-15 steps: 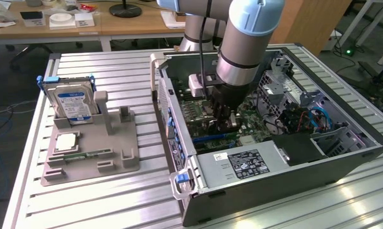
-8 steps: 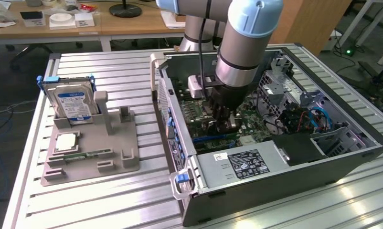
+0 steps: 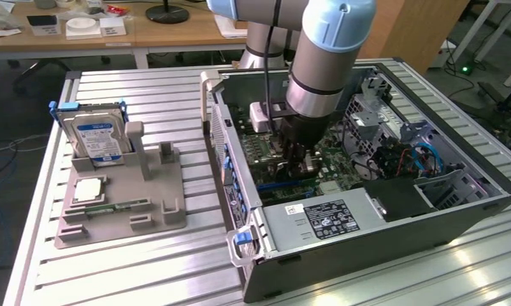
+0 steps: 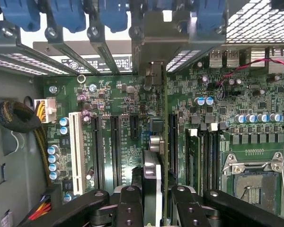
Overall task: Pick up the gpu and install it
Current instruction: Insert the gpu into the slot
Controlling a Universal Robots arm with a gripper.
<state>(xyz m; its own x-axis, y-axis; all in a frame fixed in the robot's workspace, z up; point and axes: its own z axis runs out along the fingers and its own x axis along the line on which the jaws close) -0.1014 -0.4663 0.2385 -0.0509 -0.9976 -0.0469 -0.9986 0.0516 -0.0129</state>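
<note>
My gripper [image 3: 296,167] reaches down into the open computer case [image 3: 459,210], just above the motherboard [image 3: 341,162]. It is shut on the gpu [image 4: 165,123], which the wrist view sees edge-on as a thin dark green board between the two black fingers [image 4: 130,203]. The card's silver end bracket [image 4: 154,38] lies against the case's rear slot openings. The card stands upright over the long expansion slots [image 4: 114,142] of the motherboard [image 4: 109,94]. I cannot tell whether its edge is seated in a slot.
A grey parts holder [image 3: 153,210] on the table, at the exterior view's left, carries a silver hard drive [image 3: 98,137], a processor [image 3: 87,190] and a memory stick [image 3: 120,205]. Inside the case are the power supply [image 3: 323,220], cables [image 3: 408,156] and an empty processor socket [image 4: 253,182].
</note>
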